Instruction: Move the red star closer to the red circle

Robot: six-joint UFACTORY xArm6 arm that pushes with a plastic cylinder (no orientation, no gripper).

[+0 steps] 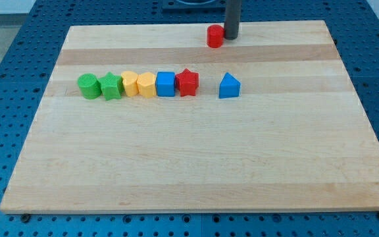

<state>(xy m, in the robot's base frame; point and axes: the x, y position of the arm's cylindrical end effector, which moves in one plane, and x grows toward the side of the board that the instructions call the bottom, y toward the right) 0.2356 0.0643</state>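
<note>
The red star (187, 82) sits in a row of blocks in the upper middle of the wooden board (196, 164), touching the blue cube (166, 84) on its left. The red circle (214, 36) stands near the view's top edge of the board, up and to the right of the star. My tip (231, 37) is at the view's top, right beside the red circle on its right side, touching or almost touching it. The tip is far from the red star.
The row runs from the view's left: green circle (88, 86), green star (111, 85), yellow heart-like block (130, 83), yellow hexagon (146, 84), then the blue cube. A blue pointed block (229, 85) stands apart to the right of the red star.
</note>
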